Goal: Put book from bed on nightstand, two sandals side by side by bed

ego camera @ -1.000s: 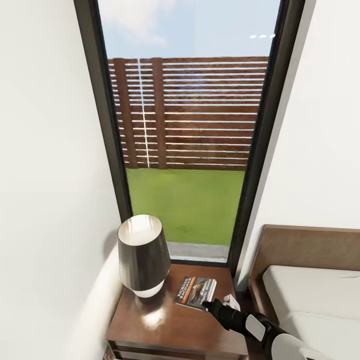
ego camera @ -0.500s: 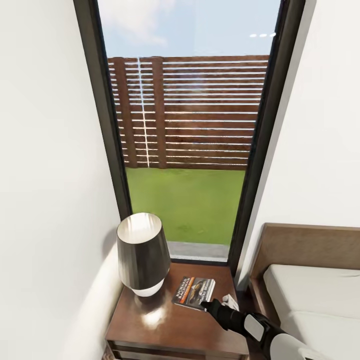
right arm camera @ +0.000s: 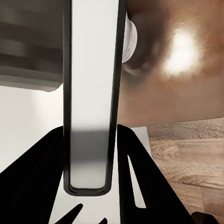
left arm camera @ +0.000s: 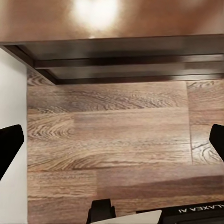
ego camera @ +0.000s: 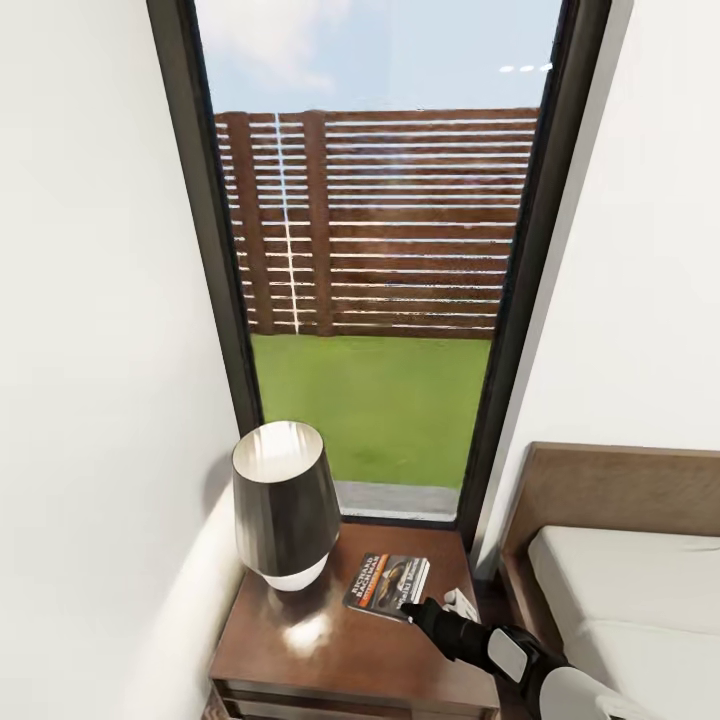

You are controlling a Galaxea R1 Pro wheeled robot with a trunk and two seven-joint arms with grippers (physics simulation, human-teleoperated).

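While the right gripper (ego camera: 412, 607) clasps the thin dark paperback book (ego camera: 388, 583) over the glossy brown nightstand (ego camera: 340, 650), release and sandals remain.

My right arm (ego camera: 505, 650) has a black forearm section, a grey-white joint panel and white shell. Left gripper (left arm camera: 112, 144) fingers are black; "GALAXEA AI" lettering sits behind them.

You are facing a tall dark-framed window (ego camera: 385, 260) between white walls (ego camera: 90, 350), daylight pouring in over grass (ego camera: 370, 405) and a slatted wooden fence (ego camera: 400, 225); a dark-shaded lamp (ego camera: 283, 507) is gleaming at near left.
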